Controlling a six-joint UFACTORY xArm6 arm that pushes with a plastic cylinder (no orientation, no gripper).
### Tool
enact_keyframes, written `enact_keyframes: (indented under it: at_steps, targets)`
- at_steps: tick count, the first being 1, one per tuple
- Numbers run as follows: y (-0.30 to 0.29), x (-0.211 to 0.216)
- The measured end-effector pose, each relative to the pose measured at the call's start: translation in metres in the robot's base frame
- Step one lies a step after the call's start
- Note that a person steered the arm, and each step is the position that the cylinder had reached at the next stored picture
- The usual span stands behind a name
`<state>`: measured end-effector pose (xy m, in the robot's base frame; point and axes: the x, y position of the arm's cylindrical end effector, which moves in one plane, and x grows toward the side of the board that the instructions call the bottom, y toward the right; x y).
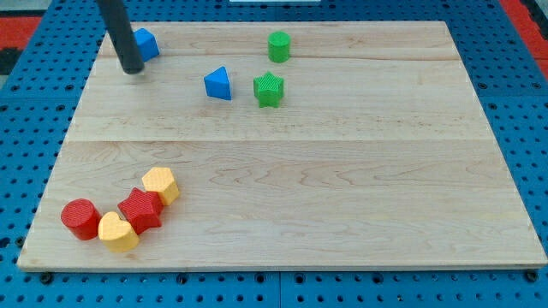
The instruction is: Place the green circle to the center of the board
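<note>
Beside the blue block point(145, 44), my tip point(134, 70) points straight down, seemingly touching.

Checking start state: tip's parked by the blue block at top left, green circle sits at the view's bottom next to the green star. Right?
Not quite. The camera view shows the green circle at the view's top, above the green star. My tip is indeed by the blue block at top left.
</note>
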<state>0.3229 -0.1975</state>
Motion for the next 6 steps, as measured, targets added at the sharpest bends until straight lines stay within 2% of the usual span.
enact_keyframes:
  at_steps: [2, 3, 4, 5, 6]
  targets:
    - [0.121, -0.013]
    - [0.14, -0.021]
    - [0.153, -0.047]
    - [0.156, -0.111]
    - [0.209, -0.09]
